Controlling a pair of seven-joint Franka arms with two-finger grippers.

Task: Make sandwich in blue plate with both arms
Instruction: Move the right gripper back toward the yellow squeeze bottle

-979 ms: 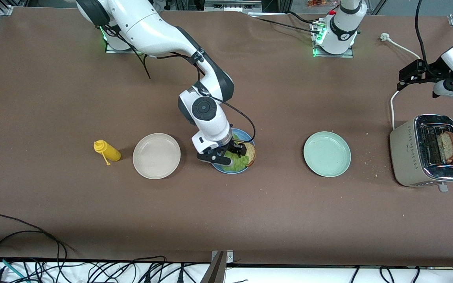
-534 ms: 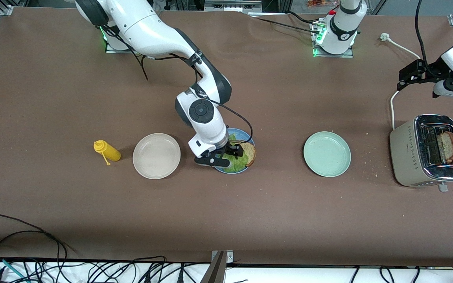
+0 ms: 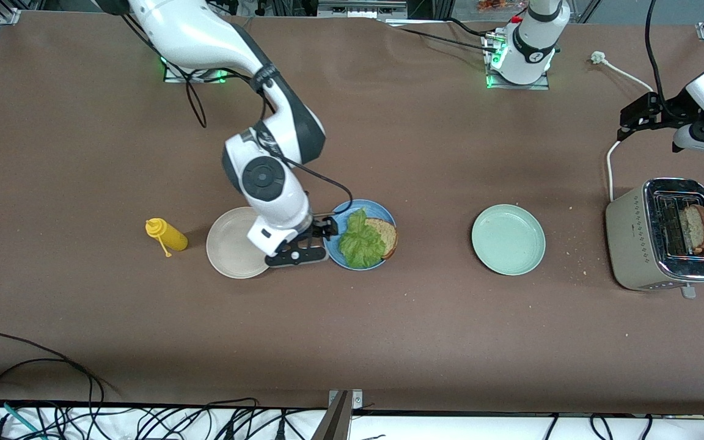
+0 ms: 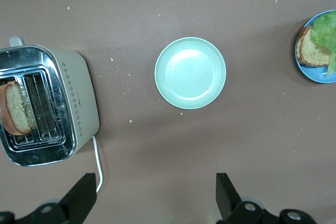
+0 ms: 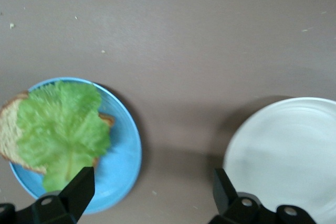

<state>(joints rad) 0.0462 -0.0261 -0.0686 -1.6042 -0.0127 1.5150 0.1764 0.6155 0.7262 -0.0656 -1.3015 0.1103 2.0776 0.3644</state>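
Note:
The blue plate (image 3: 346, 212) sits mid-table with one brown bread slice (image 3: 388, 235) on it and a crinkled green lettuce leaf (image 3: 361, 241) lying over the bread. My right gripper (image 3: 317, 240) hangs open and empty low over the gap between this plate and the beige plate. In the right wrist view, the lettuce (image 5: 60, 124) and blue plate (image 5: 123, 156) lie beside one fingertip. A second bread slice (image 3: 697, 227) stands in the toaster (image 3: 633, 238). My left gripper (image 3: 636, 119) waits open and empty, high over the table near the toaster.
An empty beige plate (image 3: 236, 241) lies beside the blue plate toward the right arm's end, with a yellow squeeze bottle (image 3: 167, 235) farther along. An empty pale green plate (image 3: 508, 239) lies between the blue plate and the toaster. A white cable (image 3: 610, 165) runs from the toaster.
My right gripper has drawn back off the blue plate toward the beige plate, leaving the lettuce lying on the bread. The left arm has not moved.

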